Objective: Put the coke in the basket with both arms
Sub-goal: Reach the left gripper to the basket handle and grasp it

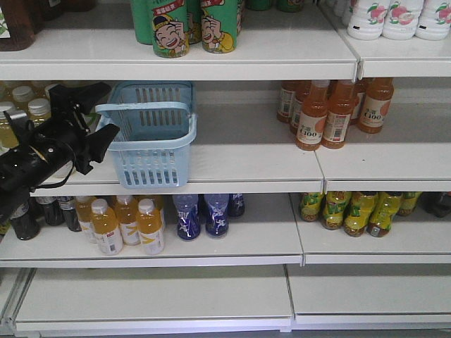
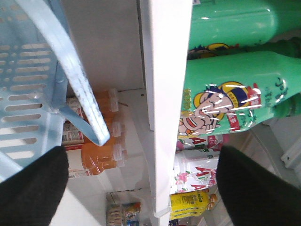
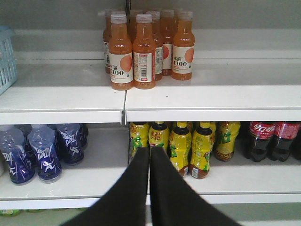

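Left tool hangs spread wide, the handle of the basket just ahead. The right tool, pinched shut and empty, faces yellow bottles; the coke stands untouched off to its right. Next, seemingly: swing right, open, grasp.

Shop: white shelves, bottled drinks

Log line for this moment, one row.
left gripper open beside basket | right gripper shut, empty | coke on lower shelf, not grasped
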`<state>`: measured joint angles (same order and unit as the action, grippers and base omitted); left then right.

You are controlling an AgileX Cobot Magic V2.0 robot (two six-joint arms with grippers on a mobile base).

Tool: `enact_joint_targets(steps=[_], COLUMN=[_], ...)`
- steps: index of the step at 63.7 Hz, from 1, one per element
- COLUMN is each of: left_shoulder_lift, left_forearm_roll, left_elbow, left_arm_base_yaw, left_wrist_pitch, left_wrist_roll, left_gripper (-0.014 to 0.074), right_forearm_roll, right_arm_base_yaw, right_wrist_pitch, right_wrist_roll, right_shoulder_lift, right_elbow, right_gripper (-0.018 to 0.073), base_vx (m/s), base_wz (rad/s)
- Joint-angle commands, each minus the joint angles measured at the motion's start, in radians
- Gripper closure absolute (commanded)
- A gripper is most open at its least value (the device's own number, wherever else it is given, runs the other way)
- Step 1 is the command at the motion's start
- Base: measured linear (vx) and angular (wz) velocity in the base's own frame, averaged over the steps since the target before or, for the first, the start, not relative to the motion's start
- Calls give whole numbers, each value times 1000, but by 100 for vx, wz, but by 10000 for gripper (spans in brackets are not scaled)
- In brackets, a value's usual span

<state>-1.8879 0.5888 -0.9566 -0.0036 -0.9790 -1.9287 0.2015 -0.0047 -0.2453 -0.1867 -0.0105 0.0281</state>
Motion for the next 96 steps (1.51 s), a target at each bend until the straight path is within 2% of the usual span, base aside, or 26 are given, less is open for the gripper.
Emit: enact_joint_targets(steps=[1, 11, 31, 54, 65, 73, 85, 92, 96], left_shoulder_lift=[5, -42, -95, -170, -199, -207, -215, -215, -215], left_forearm_roll=[-31, -64, -70, -70, -72, -68, -68, -43, -15], left_elbow=[-71, -128, -220, -335, -376, -379, -379, -379, -379], left_arm_base_yaw=[-6, -6, -6, -6, -6, -6, -6, -6, -6], left_wrist_pitch=[-66, -32, 63, 98, 95, 101, 106, 95, 77], left_wrist_roll=[-10, -10, -15, -65, -85, -85, -85, -84, -84], left_gripper=[15, 29, 29, 33, 65, 148, 421, 583, 605], right_forearm_roll=[9, 9, 9, 9, 9, 9, 9, 9, 9], right_arm_base_yaw=[-4, -4, -4, -4, -4, -4, -4, -4, -4], right_wrist_pitch=[71, 71, 71, 70, 70, 70, 70, 70, 70], right_wrist_roll=[5, 5, 5, 5, 5, 5, 5, 5, 5], right_shoulder_lift=[-13, -13, -12, -12, -12, -12, -12, -12, -12], right_elbow=[7, 7, 7, 7, 7, 7, 7, 7, 7], right_gripper=[564, 564, 564, 564, 564, 564, 564, 564, 564], base_vx=[0, 0, 0, 0, 0, 0, 0, 0, 0], base_wz=[0, 0, 0, 0, 0, 0, 0, 0, 0])
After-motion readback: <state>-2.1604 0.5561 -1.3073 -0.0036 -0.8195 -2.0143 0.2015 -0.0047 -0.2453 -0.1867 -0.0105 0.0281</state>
